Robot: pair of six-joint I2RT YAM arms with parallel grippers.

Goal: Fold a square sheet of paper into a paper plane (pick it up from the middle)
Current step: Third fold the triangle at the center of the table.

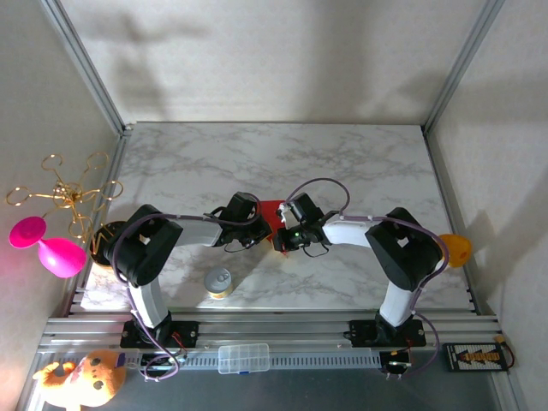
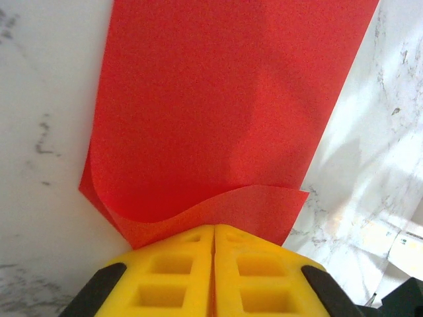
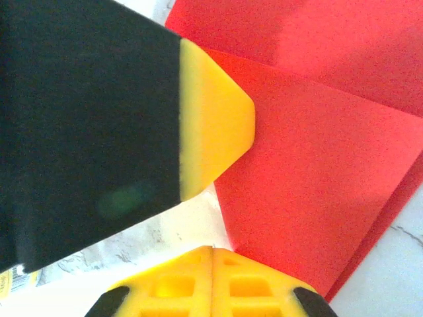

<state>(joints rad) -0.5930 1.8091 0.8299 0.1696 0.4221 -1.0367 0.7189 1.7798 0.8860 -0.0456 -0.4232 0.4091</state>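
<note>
Square sheet of paper [image 1: 270, 212], one, left gripper [image 2: 213, 228], right gripper [image 3: 211, 249]

The square sheet of paper [image 1: 272, 214] is laid mid-table [image 1: 257, 163], flanked by the left gripper [image 1: 262, 233] at its left and the right gripper [image 1: 281, 241] at its right. A can [image 1: 218, 282] is set nearer the bases.

My top camera looks down from behind the arm bases [image 1: 158, 330] over the whole counter [image 1: 342, 163]. The wrist cameras sit very close, looking past the left gripper [image 2: 213, 247] and right gripper [image 3: 211, 267] onto the red sheet of paper [image 2: 218, 105], which all three views share.
</note>
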